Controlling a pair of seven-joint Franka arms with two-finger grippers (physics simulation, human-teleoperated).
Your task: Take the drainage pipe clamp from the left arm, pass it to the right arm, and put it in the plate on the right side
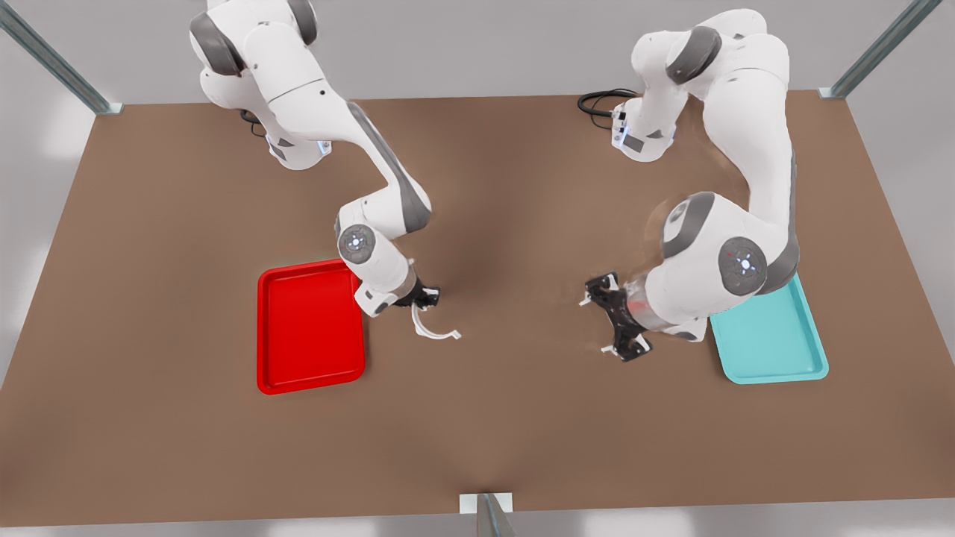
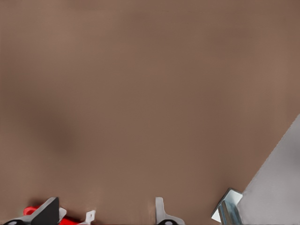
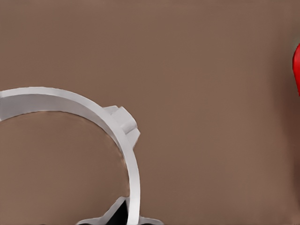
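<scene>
**Ana:** Brown tabletop under both arms, grey walls behind it. Taking the red plate as the landmark, where is the drainage pipe clamp?

**Ben:** Just off the plate's edge that faces the middle of the table, hanging from the right gripper. The fingers are closed on one end of the white C-shaped strip, and the rest curves down and away from the plate. The right wrist view has the clamp close up, its arc running into the fingertips, with a sliver of the red plate at the frame's edge.

**Ana:** And the left gripper?

**Ben:** Well away from the plate, across the table's middle and near the teal tray. Its fingers are spread with nothing between them. In its own wrist view the fingertips are apart over bare table. That arm is drawing back.

**Ana:** So the handover looks finished and placing remains. How would you do it well?

**Ben:** I'd carry the clamp sideways over the plate's raised rim before lowering. The free end dangles lowest, so it should clear the rim first. I'd aim for the plate's middle, come down low, then let go. The strip is thin and springy, I'd judge, so a high drop could bounce it out.
</scene>
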